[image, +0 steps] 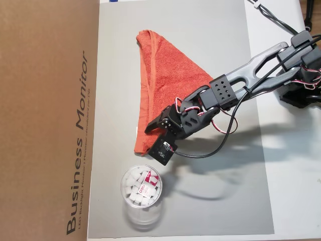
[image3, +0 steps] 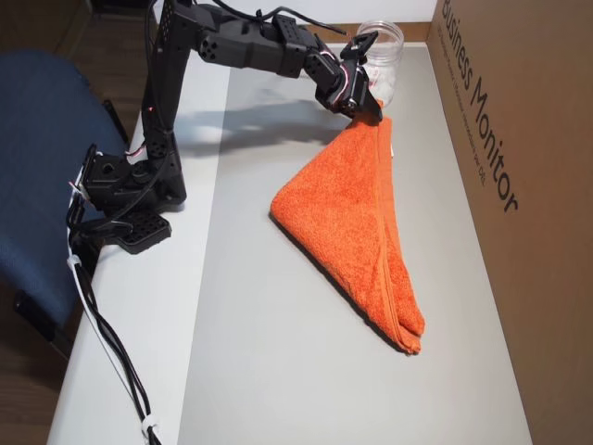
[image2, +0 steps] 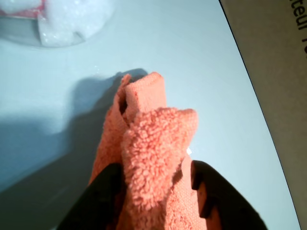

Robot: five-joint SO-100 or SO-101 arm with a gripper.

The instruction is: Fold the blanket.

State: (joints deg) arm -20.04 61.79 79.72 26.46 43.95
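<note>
I have the black two-finger gripper (image2: 156, 191) clamped on one corner of the orange-red terry-cloth blanket (image: 168, 83), and my wrist view shows it plainly: the two dark fingers (image2: 103, 199) sit on either side of a bunched tuft of the fluffy pile, with the flat hemmed edge of the corner poking out beyond them above the pale grey mat (image2: 192, 57). In an overhead view the blanket lies on that grey mat (image: 220, 191) as a long folded triangle, its hemmed border running down the side nearest the brown cardboard box printed "Business Monitor" (image: 45, 120), and the gripper (image: 159, 131) is at its lower end. The other overhead view shows the same cloth (image3: 357, 222) with layers stacked at the near point and the far corner lifted off the mat into the gripper (image3: 368, 109). Just beyond the held corner stands a clear plastic cup holding small white pieces (image: 141, 193), close to the gripper but not touching the cloth as far as I can tell; it shows in the other overhead view (image3: 382, 46) behind the wrist. The black arm (image3: 232, 42) reaches over from its base, which is clamped at the edge of the white table (image3: 139, 352).
</note>
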